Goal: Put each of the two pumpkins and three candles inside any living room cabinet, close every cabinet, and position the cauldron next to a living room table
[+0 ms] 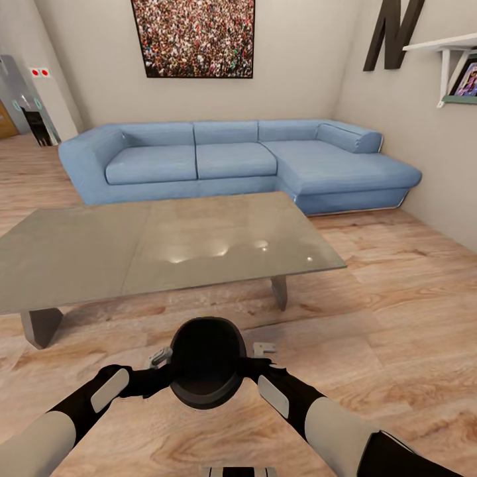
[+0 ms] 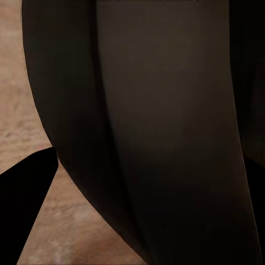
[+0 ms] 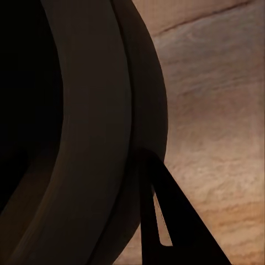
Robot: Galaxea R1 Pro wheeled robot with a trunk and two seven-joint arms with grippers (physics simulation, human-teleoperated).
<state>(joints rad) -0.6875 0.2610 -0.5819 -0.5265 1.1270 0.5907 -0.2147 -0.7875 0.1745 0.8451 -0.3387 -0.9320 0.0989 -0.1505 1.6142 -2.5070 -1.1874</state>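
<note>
Both arms reach inward from either side to carry the cauldron (image 1: 206, 361), a round black pot held in front of the robot with its wide mouth facing up. The left end effector (image 1: 159, 358) presses against one flank and the right end effector (image 1: 264, 348) against the other; each wrist view looks straight onto the dark curved wall and rim, so the pot appears clamped between them, though I cannot tell how far either end effector's fingers are spread. Just ahead stands the table (image 1: 79, 265), its glossy grey tabletop bare, with the blue sofa (image 1: 232, 162) beyond it. The step in hand looks like the last one, setting the cauldron next to the table. It already hangs near the table's front edge, over the wooden floor (image 1: 397, 318). The next move calls for lowering it level to the floor beside the angled leg (image 1: 280, 291), then easing both sides off evenly so it does not tip.
</note>
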